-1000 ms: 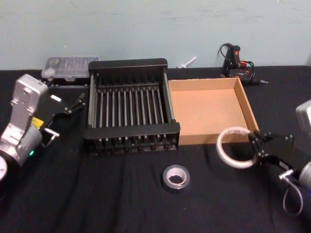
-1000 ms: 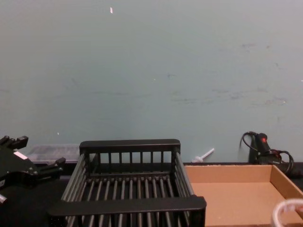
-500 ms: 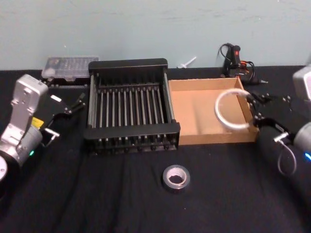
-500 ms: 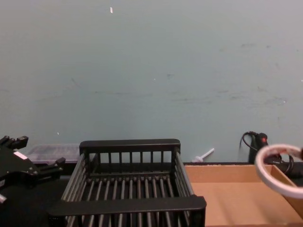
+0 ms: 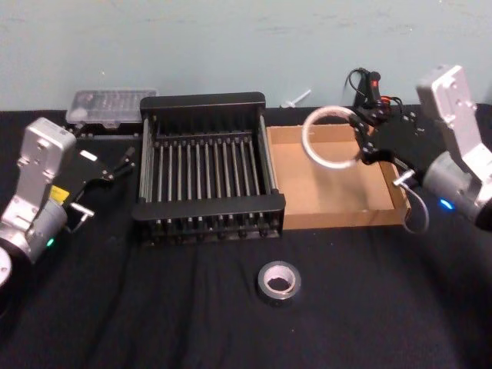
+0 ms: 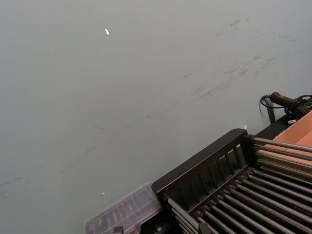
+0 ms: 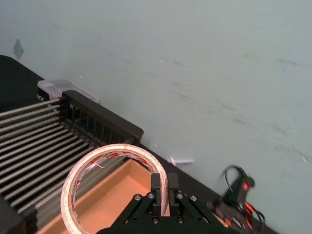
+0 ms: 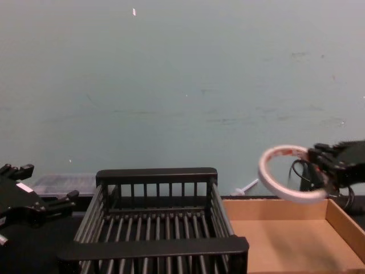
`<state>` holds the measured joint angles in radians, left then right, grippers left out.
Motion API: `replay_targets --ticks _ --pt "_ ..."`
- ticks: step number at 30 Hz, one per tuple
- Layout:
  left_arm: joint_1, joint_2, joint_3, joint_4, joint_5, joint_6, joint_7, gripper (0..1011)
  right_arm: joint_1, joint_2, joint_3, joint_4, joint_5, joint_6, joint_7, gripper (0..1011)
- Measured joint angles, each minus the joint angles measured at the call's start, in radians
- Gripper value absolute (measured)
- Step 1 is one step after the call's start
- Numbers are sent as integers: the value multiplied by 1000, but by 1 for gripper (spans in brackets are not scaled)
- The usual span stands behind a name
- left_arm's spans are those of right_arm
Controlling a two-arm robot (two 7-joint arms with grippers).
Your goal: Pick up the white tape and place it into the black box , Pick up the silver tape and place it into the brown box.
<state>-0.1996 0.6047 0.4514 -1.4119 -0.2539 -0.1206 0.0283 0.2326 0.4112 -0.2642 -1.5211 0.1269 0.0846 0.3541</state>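
My right tool (image 5: 361, 140) is clenched on the rim of the white tape (image 5: 329, 137), holding the ring upright in the air above the brown box (image 5: 327, 219). Red-and-white printing lines its inner core, too small to read. My left tool (image 5: 119, 163) hangs released beside the black box (image 5: 207, 207). The silver tape (image 5: 278, 282) lies flat on the bench (image 5: 154, 307), in front of both boxes.

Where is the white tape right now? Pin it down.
The white tape is held in the air by the right gripper, above the brown box, just right of the black box.
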Motion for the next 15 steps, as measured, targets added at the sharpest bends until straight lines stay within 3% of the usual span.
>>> replay_targets --ticks 15 --pt "0 0 0 0 0 0 0 1002 203 -132 -117 244 -84 -107 8 90"
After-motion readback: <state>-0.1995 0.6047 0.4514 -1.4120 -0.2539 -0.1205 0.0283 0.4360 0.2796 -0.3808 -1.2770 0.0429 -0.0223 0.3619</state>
